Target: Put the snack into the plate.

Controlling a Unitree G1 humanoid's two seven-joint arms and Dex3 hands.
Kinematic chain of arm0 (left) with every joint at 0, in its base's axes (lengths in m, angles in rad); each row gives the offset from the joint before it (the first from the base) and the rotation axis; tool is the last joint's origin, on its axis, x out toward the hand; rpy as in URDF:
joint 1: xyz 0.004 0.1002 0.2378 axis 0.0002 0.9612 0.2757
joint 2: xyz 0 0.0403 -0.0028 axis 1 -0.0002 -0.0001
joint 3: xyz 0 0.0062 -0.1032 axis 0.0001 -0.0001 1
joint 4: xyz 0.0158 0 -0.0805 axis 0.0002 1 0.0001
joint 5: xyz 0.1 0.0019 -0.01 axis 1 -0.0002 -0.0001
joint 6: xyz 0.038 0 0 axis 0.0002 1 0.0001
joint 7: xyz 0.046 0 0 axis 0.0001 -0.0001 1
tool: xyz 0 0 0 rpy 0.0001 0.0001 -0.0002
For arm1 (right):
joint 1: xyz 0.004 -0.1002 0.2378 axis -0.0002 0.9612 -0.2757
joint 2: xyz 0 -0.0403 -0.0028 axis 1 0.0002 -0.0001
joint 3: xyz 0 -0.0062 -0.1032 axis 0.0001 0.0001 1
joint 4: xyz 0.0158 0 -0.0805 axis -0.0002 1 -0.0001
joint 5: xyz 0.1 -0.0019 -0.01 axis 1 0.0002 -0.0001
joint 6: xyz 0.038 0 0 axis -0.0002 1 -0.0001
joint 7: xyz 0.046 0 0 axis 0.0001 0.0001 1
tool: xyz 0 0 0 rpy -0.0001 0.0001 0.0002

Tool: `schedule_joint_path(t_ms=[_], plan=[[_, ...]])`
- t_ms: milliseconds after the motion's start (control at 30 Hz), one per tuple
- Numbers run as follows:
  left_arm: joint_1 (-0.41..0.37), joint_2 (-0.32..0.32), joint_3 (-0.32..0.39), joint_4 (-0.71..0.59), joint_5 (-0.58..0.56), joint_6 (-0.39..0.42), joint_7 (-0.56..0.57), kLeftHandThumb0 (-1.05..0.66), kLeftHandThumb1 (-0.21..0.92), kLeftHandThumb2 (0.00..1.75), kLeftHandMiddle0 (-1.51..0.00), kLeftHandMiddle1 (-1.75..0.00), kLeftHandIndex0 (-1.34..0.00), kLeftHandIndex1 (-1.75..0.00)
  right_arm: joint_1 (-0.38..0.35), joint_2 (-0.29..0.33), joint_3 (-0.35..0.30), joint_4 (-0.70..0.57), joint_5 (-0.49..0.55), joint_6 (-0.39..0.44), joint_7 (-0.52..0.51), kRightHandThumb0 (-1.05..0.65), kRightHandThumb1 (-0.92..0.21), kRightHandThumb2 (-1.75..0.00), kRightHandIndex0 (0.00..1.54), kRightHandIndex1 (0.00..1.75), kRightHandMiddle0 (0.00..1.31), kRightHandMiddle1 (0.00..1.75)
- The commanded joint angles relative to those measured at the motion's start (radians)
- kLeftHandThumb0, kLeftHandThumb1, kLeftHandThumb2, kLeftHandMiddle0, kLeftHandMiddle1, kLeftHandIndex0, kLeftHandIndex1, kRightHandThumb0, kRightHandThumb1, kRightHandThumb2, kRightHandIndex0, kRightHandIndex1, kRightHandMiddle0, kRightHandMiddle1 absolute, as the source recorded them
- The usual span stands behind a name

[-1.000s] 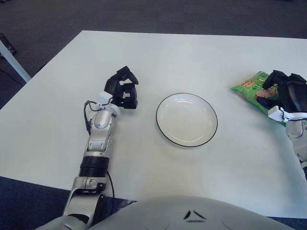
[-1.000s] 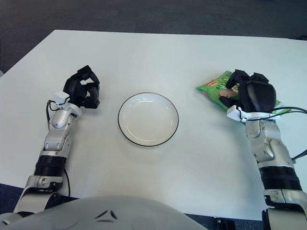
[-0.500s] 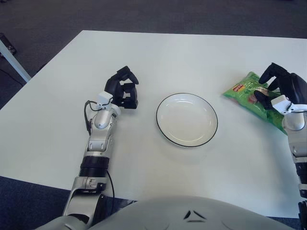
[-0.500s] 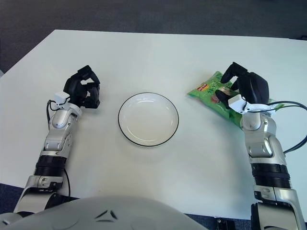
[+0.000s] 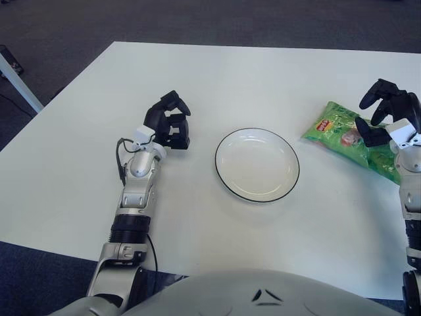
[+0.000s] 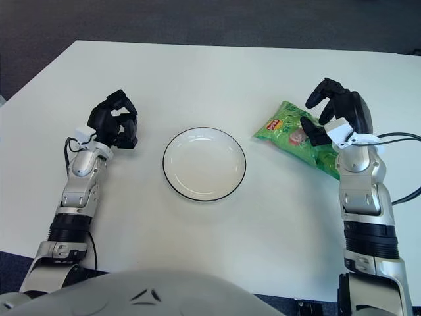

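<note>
A: Spread and curled over nothing, the fingers (image 6: pixel 320 89) of the right hand (image 6: pixel 339 115). Poised above the near end of the snack (image 6: pixel 297 137), thumb low beside the foil, no grip closed on it.

B: Agreed. Nothing pinched between them. And the left hand (image 6: pixel 114 125)?

A: Clenched on itself, parked on the table (image 6: pixel 217 66) left of the plate (image 6: pixel 204 164). Idle.

B: Handling of that green bag?

A: Probably light, puffy, crinkly; slippery film, brittle contents. Best taken across the middle of the pillow with a gentle squeeze, or pinched at the sealed edge. Too hard a clench likely to crush what sits inside.

B: Position?

A: Flat on the table, to the right of the plate, apart from the rim, lying at a slant with one end pointed toward the plate.

B: Anything in the plate?

A: Bare white inside, dark rim, holding nothing. Bag itself sealed as far as can be told.
</note>
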Motion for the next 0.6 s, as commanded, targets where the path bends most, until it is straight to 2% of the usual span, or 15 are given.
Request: schedule_joint_path(t_ms=[0, 267, 400, 567], plan=[[0.056, -0.031, -0.005, 0.022, 0.000, -0.005, 0.009, -0.51, 0.24, 1.41, -1.31, -1.75, -0.68, -1.75, -0.015, 0.009, -0.016, -0.009, 0.033, -0.031, 0.021, 0.00, 0.03, -1.71, 0.85, 1.75, 0.65, 1.75], [0.058, -0.031, -0.006, 0.021, -0.002, -0.008, 0.007, -0.51, 0.23, 1.42, -1.31, -1.75, -0.68, -1.75, 0.008, 0.015, -0.031, -0.080, 0.096, -0.014, 0.091, 0.00, 0.02, -1.70, 0.85, 1.75, 0.64, 1.75], [0.057, -0.030, -0.007, 0.024, -0.003, -0.016, 0.004, -0.51, 0.23, 1.42, -1.31, -1.75, -0.68, -1.75, 0.009, 0.004, -0.040, -0.085, 0.151, -0.007, 0.157, 0.00, 0.02, -1.70, 0.85, 1.75, 0.64, 1.75], [0.057, -0.028, -0.005, 0.029, -0.008, -0.029, -0.001, -0.51, 0.23, 1.42, -1.31, -1.75, -0.68, -1.75, -0.026, -0.038, -0.048, 0.026, 0.176, -0.093, 0.218, 0.00, 0.01, -1.69, 0.86, 1.72, 0.63, 1.75]])
